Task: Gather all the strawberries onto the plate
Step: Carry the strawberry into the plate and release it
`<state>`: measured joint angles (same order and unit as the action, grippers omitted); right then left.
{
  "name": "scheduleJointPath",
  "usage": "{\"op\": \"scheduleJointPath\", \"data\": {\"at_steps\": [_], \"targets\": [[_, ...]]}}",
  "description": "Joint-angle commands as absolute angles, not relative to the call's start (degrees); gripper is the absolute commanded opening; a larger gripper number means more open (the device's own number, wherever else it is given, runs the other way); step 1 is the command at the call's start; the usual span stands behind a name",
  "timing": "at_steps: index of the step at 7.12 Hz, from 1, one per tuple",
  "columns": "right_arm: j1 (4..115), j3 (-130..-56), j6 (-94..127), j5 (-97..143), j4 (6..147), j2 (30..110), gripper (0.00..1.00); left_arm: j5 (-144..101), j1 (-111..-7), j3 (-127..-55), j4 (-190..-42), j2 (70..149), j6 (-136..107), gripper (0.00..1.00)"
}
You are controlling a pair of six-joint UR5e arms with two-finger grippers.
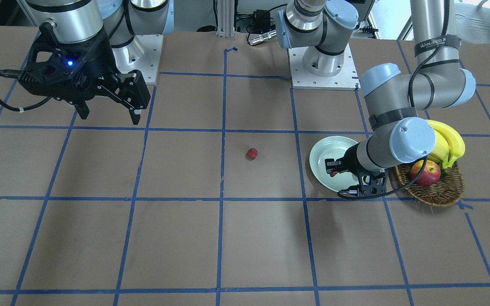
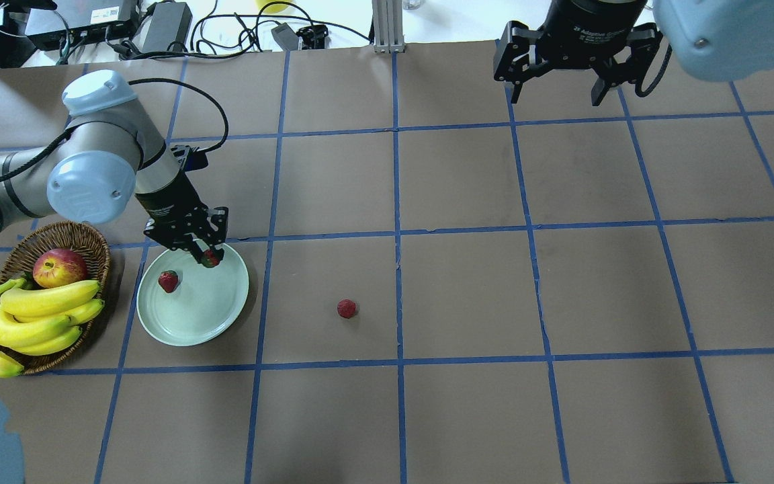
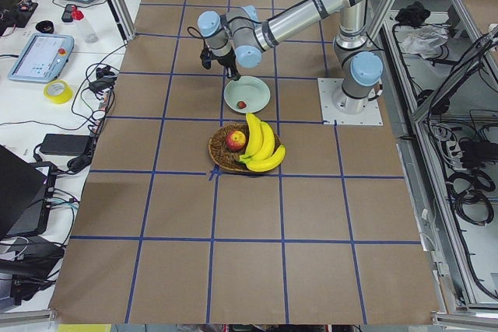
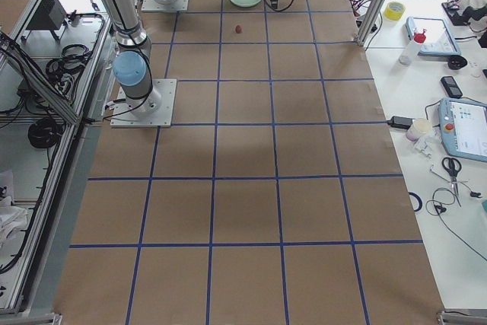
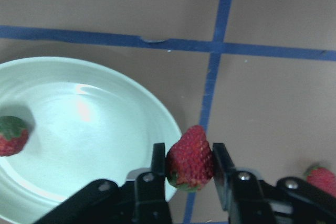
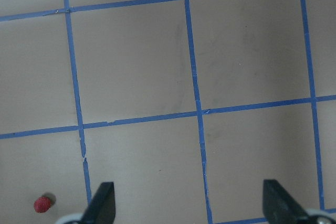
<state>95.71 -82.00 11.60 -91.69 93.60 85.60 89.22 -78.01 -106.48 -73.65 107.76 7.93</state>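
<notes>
The pale green plate (image 2: 192,316) lies on the table next to the basket, with one strawberry (image 2: 168,280) in it. My left gripper (image 2: 209,257) is shut on a second strawberry (image 5: 189,157) and holds it over the plate's rim (image 5: 157,108). A third strawberry (image 2: 346,308) lies on the bare table right of the plate; it also shows in the front view (image 1: 252,153) and right wrist view (image 6: 43,203). My right gripper (image 2: 553,84) is open and empty, raised at the far right of the table.
A wicker basket (image 2: 91,245) with an apple (image 2: 59,267) and bananas (image 2: 24,319) stands just left of the plate. Blue tape lines grid the brown table. Cables and electronics lie beyond the far edge.
</notes>
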Motion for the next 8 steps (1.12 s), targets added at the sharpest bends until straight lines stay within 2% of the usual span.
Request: {"op": "scheduleJointPath", "data": {"at_steps": [1, 2, 4, 8], "targets": [[95.71, -82.00, 11.60, -91.76, 93.60, 85.61, 1.00, 93.87, -75.59, -108.98, -73.39, 108.28, 9.76, 0.80], [95.71, -82.00, 11.60, -91.76, 93.60, 85.61, 1.00, 93.95, -75.67, -108.98, -73.13, 107.41, 9.58, 1.00], [95.71, -82.00, 11.60, -91.76, 93.60, 85.61, 1.00, 93.61, -77.07, -107.06, -73.04, 105.83, 7.92, 1.00], [95.80, -82.00, 11.51, -91.67, 93.60, 85.61, 1.00, 85.87, -91.11, -105.38, -72.78, 102.49, -9.62, 1.00]]}}
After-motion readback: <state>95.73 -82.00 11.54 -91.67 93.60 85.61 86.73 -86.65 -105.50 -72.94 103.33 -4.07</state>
